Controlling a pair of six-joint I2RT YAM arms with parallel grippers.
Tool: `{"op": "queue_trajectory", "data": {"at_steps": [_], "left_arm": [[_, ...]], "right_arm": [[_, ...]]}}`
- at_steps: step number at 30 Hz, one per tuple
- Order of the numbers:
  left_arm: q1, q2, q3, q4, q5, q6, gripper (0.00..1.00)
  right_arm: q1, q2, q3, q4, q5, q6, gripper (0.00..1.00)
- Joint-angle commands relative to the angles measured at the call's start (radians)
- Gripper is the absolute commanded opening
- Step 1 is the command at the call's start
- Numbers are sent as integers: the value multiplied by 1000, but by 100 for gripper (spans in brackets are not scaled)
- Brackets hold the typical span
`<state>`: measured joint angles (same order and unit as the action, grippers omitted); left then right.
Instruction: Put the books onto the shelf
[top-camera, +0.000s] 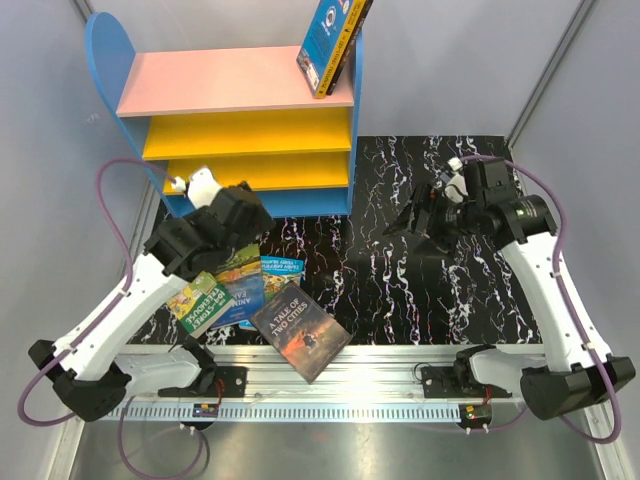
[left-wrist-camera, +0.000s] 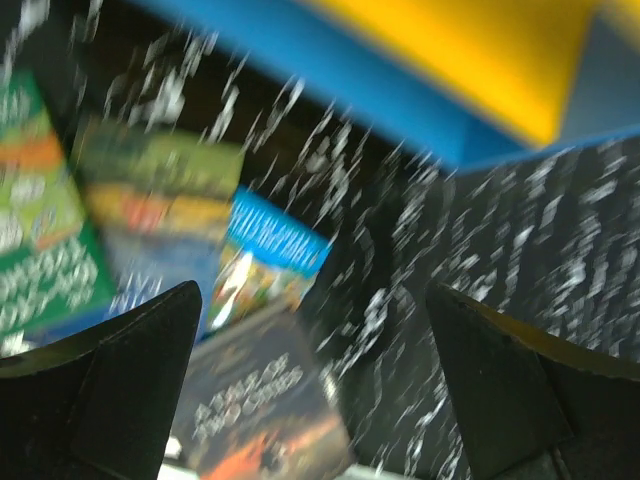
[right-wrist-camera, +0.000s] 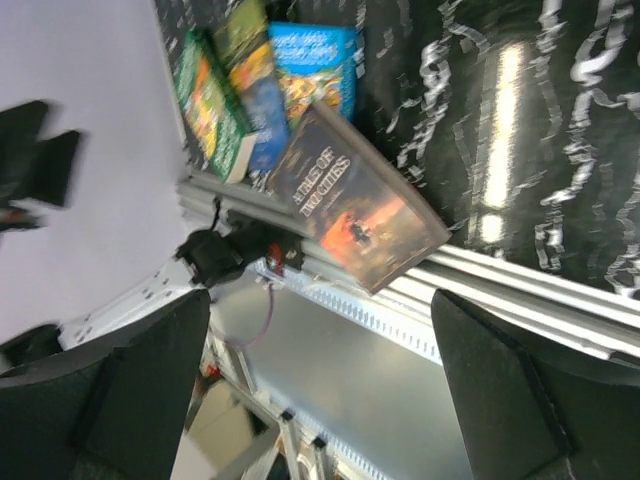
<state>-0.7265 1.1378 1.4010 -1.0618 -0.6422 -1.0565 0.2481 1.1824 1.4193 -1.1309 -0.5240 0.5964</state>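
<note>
The shelf stands just beyond the left gripper. It looks light, so a book pushed hard into it could shove it back or shake the two books leaning at the far end of its pink top board. The bench under both grippers is glossy black with white veining. A thin cover lying flat on it gives the fingers no edge, so a downward grab may skid off or pinch several books together.

The remaining books lie in an overlapping fan below the left gripper and well to the left of the right gripper. Lifting one may drag its neighbours along. The dark paperback, nearest the bases, juts over the bench's front edge onto the metal rail, where a nudge could tip it off.

The shelf is flat painted board with two blue side panels. The paperbacks are slim, rectangular and likely flexible, with slick printed covers. Both grippers stand wide apart and hold nothing.
</note>
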Motion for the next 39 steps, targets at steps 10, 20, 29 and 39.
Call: {"op": "queue_trajectory", "data": {"at_steps": [10, 20, 29, 39], "left_arm": [[-220, 19, -276, -175, 280, -497, 99], [-448, -42, -572, -17, 260, -733, 99], [-571, 23, -761, 138, 177, -878, 99], [-576, 167, -588, 112, 51, -849, 93]], "right_arm": [[230, 249, -209, 316, -246, 89, 100], [250, 571, -309, 560, -254, -18, 100], [278, 730, -379, 697, -306, -35, 100], [301, 564, -381, 622, -256, -56, 98]]}}
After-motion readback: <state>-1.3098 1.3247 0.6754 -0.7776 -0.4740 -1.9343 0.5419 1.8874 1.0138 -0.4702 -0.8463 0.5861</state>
